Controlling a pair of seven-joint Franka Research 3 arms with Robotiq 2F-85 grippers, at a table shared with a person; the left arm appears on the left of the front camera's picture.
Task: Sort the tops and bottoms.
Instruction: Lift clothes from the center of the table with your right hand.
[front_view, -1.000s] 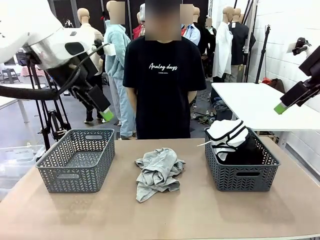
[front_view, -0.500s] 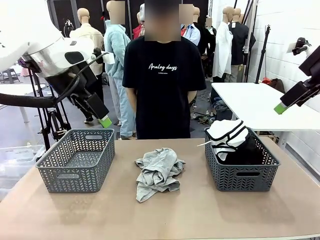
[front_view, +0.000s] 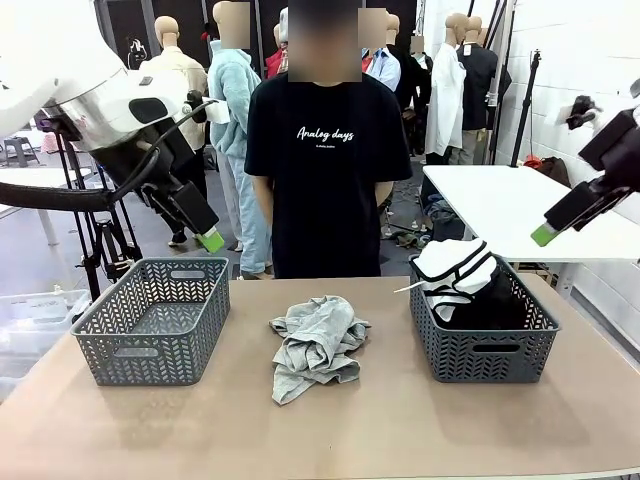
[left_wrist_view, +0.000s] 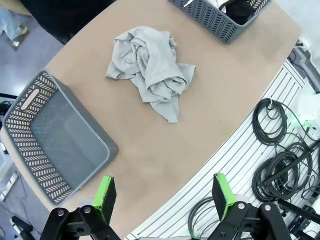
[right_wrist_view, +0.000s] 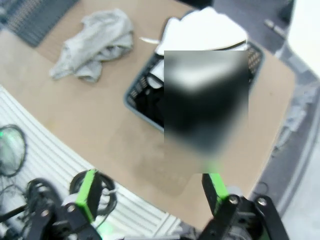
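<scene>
A crumpled light-grey cotton garment (front_view: 317, 345) lies in a loose heap at the middle of the brown worktop (front_view: 330, 430), well apart from either arm. Toward the worktop's left edge stands a grey plastic basket with a herringbone-cut wall (front_view: 152, 320), nothing inside it. Toward the right edge stands a matching grey perforated basket (front_view: 482, 338) holding a folded white garment with dark trim (front_view: 452, 268) piled over black clothing (front_view: 492, 300), the white piece rising above the rim. The left tool (front_view: 205, 232) hangs in the air above the far left corner, over the left basket's back rim, its jaws spread wide and holding nothing; in the left wrist view its green-padded fingers (left_wrist_view: 105, 195) stand far apart, with the grey garment (left_wrist_view: 150, 70) and the left basket (left_wrist_view: 50, 145) below. The right tool (front_view: 548, 230) hangs high above the right edge, beyond the filled basket, also released and empty-handed; its wrist view shows the green pads (right_wrist_view: 86, 192) well apart over the worktop's near edge. A person in a black printed T-shirt (front_view: 328, 170) stands at the far edge, behind the grey garment.
</scene>
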